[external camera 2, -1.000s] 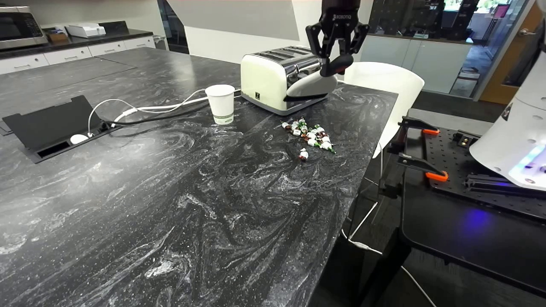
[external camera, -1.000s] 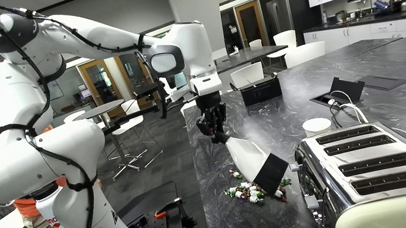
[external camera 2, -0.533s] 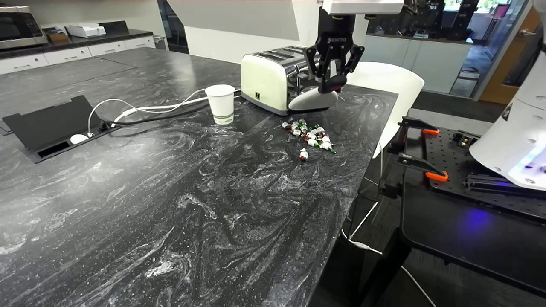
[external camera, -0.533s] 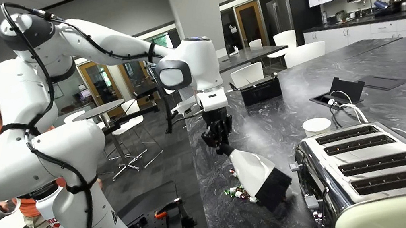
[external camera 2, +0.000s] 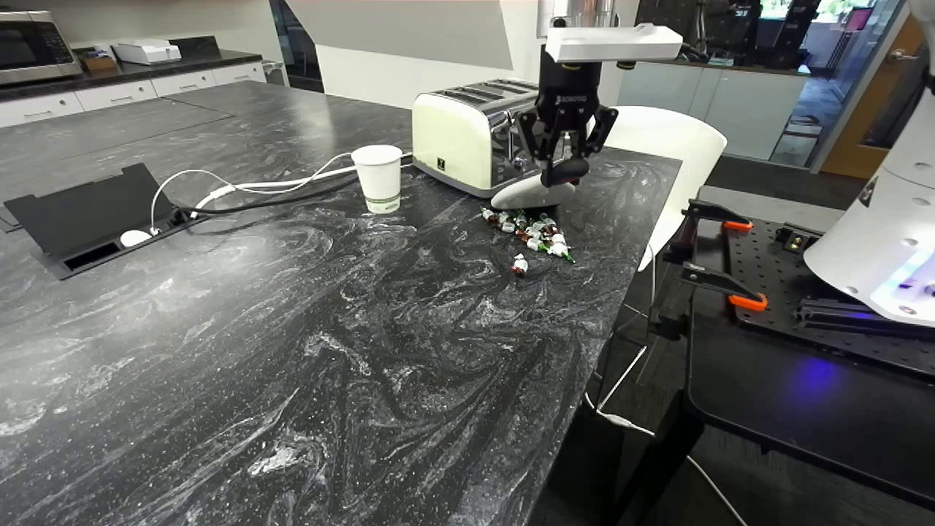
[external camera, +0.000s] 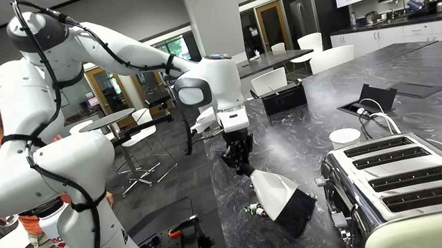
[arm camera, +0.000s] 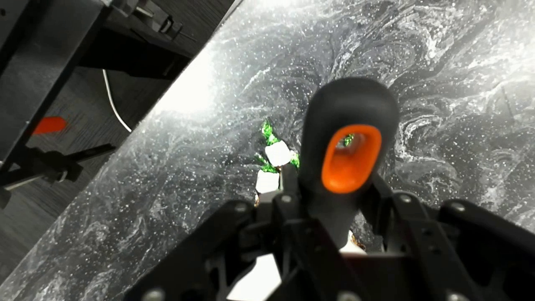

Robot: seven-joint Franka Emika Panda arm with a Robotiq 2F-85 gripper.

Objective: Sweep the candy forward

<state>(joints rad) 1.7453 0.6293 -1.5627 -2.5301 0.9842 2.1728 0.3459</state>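
Your gripper (external camera 2: pixel 563 165) is clasping the brush handle (arm camera: pixel 351 100); the candy (external camera 2: pixel 535 243) is lying on the counter (external camera 2: pixel 365 329) near the bristles (external camera: pixel 296 211). The toaster (external camera 2: pixel 453 139) is standing close, the paper cup (external camera 2: pixel 378 175) farther off.

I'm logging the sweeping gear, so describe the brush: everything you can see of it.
The brush has a flared white body that looks like plastic, a broad band of black bristles and a black handle whose end, in the wrist view, has an orange-lined hole. The tool is clamped on the handle. The brush tilts, handle end higher, over the dark countertop beside the candy, some of which it hides in an exterior view. Whether the bristles touch either is unclear.
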